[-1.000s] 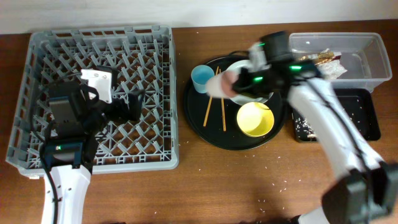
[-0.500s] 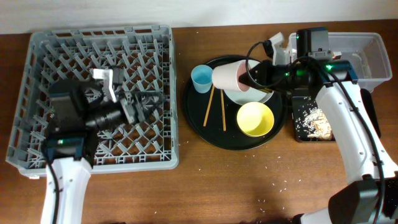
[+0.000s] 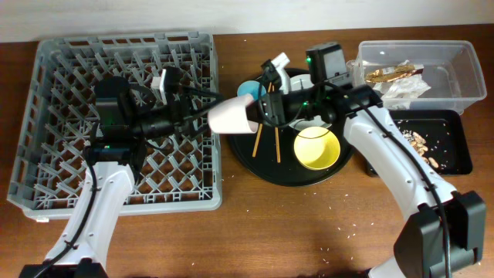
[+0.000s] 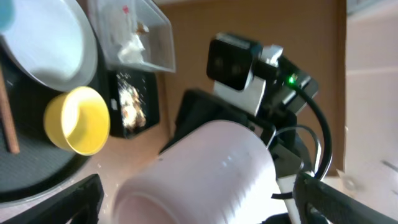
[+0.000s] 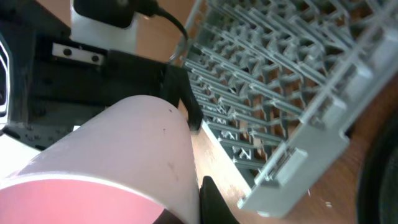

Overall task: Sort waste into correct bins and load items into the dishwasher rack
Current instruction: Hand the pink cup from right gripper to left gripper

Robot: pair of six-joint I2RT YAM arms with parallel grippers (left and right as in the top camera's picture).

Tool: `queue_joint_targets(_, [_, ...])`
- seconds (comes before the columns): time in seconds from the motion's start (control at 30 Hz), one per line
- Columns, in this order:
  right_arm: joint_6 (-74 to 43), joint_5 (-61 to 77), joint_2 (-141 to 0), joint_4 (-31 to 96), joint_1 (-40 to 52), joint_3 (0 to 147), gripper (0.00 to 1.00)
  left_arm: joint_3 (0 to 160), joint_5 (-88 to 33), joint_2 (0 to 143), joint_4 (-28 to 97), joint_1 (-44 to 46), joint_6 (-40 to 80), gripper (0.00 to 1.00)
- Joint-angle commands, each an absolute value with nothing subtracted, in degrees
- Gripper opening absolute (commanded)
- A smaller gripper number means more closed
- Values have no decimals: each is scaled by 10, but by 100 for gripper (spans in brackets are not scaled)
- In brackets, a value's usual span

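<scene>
**Item:** pink-white cup (image 3: 231, 117).

**Changed:** it has left its place above the plate (image 3: 297, 80). It now lies on its side in the air, over the gap between the round black tray (image 3: 248, 158) and the dishwasher rack (image 3: 46, 116). Your left arm has swung across the rack to meet it.

**Right pincer** (image 3: 266, 110): clamped on the cup.

**Left pincer** (image 3: 202, 116): spread wide, fingers (image 4: 78, 200) flanking the cup, not gripping.

**Reading:** a handover. You look one grip away from racking the cup.

**Nearby, on the round tray:**
- light-blue cup (image 3: 247, 89)
- chopsticks (image 3: 267, 143)
- yellow bowl (image 3: 317, 148)

**Bins:**
- clear tub (image 3: 455, 58), holding the wrapper (image 3: 392, 74) and napkin (image 3: 407, 89)
- black tray (image 3: 457, 158), holding the scraps (image 3: 421, 140)

**In the way:** the rack's wall and upright pegs; mind them as you lower the cup.
</scene>
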State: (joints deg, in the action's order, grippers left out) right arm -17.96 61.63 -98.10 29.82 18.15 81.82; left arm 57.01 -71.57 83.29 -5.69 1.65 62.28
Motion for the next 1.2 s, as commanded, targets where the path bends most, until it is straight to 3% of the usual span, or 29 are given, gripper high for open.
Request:
queue_joint_targets(0.0, [-215,628,-988,258,192,818,4,576,-796,836,-60,17,627,94])
queue_joint_targets(0.17, [-243,649,-988,190,192,818,4,576,-813,836,-60,17,612,89])
queue_joint_targets(0.5, [-241,662,-1008,186,222,785,4,576,-810,836,-60,17,612,89])
queue_joint_targets(0.57, [-241,663,-1009,183,222,784,4,576,-810,836,-60,17,612,73])
queue_joint_targets(0.73, [-241,669,-1009,175,222,784,4,576,-806,836,-60,17,612,56])
queue_joint_targets(0.8, [-241,669,-1009,175,222,784,17,576,-797,836,-60,17,612,47])
queue_joint_targets(0.87, [-241,669,-1009,175,222,784,52,576,-786,836,-60,17,612,45])
queue_joint_targets(0.9, [-241,668,-1009,175,220,784,60,576,-780,836,-63,16,612,44])
queue_joint_targets(1.03, [-241,669,-1009,178,196,784,71,576,-762,836,-174,-17,571,44])
queue_joint_targets(1.17, [-227,668,-1009,178,146,784,92,577,-745,836,-235,-90,597,43])
